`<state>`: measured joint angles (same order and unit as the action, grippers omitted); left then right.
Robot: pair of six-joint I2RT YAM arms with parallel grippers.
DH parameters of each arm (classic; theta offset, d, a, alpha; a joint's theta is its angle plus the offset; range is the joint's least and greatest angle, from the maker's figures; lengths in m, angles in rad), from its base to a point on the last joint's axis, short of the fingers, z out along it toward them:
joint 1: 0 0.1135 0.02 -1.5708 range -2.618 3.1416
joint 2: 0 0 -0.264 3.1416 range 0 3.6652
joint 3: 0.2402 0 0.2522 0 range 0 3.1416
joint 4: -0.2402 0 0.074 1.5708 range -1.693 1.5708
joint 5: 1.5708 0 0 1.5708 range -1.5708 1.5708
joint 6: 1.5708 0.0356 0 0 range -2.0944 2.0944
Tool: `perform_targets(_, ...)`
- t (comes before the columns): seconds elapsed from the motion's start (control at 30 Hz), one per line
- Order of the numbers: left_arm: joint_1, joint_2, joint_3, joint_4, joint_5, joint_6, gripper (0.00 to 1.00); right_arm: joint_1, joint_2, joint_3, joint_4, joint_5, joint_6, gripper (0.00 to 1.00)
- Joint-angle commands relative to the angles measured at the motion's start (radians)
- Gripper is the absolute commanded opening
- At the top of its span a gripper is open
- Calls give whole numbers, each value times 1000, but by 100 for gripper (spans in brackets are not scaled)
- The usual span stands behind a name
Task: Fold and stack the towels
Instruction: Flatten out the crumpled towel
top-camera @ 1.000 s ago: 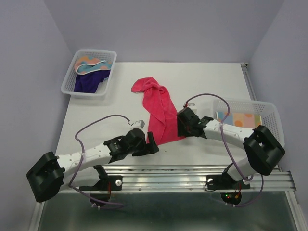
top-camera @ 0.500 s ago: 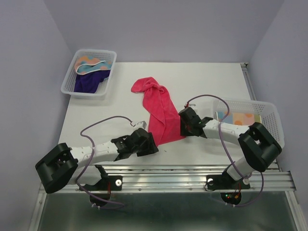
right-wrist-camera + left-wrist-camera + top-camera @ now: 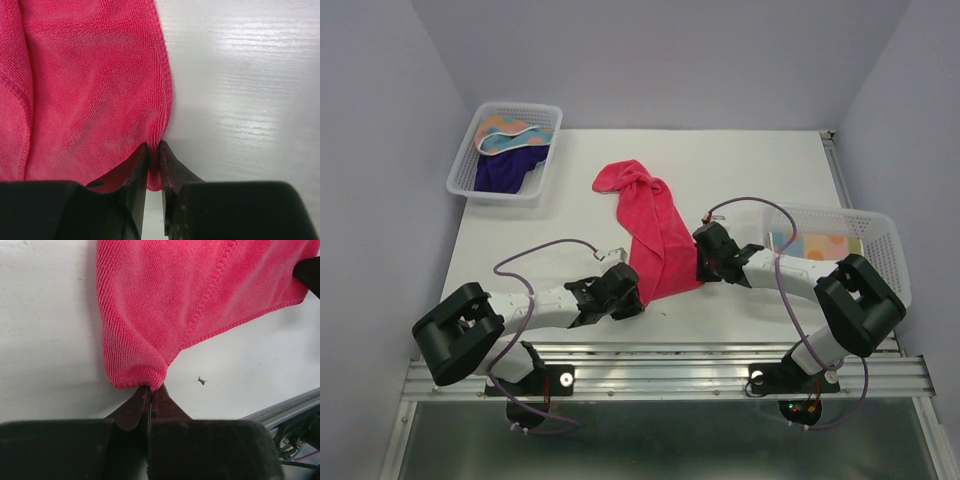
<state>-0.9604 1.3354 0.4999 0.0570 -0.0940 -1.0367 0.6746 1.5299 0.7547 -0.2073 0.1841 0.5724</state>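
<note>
A pink-red towel (image 3: pixel 655 230) lies crumpled lengthwise on the white table, bunched at its far end. My left gripper (image 3: pixel 632 297) is shut on the towel's near left corner (image 3: pixel 136 371), which puckers at the fingertips. On the right, my right gripper (image 3: pixel 700 262) is shut on the near right corner, with the hem (image 3: pixel 159 155) pinched between its fingers. More towels sit in baskets: a dark purple one (image 3: pixel 505 168) and a light blue one with orange dots (image 3: pixel 510 135) at the far left, an orange dotted one (image 3: pixel 820 246) at the right.
A white mesh basket (image 3: pixel 470 165) stands at the table's far left corner and another (image 3: pixel 880 235) at the right edge beside my right arm. A metal rail (image 3: pixel 670 365) runs along the near edge. A small dark speck (image 3: pixel 201 380) lies on the table.
Both grippers have closed on the pink-red towel's near corners; the left one slid forward to its corner. The towel itself has barely shifted.
</note>
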Motion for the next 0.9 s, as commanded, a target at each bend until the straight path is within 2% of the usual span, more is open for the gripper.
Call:
perform_targets(0.0, -3, -1, 25, -55, -30, -2, 0, -3, -17, -41, -11, -41, -9, 18)
perform_targets(0.07, -3, -27, 16, -52, -33, 6, 0, -3, -25, -46, 3, -35, -17, 11)
perform_targets(0.17, -3, -151, 0, -19, -23, 29, 0, -3, -45, -34, 2, -46, -34, 1)
perform_targets(0.3, 8, -323, 41, 27, 35, 127, 0, -3, -140, -9, -27, -48, -54, 1)
perform_targets(0.5, 83, -536, 106, 170, 132, 107, 0, -3, -398, 81, -124, -38, -74, 1)
perform_targets(0.57, 117, -564, 169, 179, 114, 96, 0, -3, -473, 148, -144, -50, -92, 1)
perform_targets(0.7, 152, -562, 343, 106, -1, 101, 0, -3, -522, 291, -187, -48, -129, 1)
perform_targets(0.8, 195, -556, 483, 64, -10, 80, 0, -3, -537, 446, -202, -54, -172, 1)
perform_targets(0.87, 209, -555, 590, 20, -94, 72, 0, -3, -528, 576, -227, -63, -207, 1)
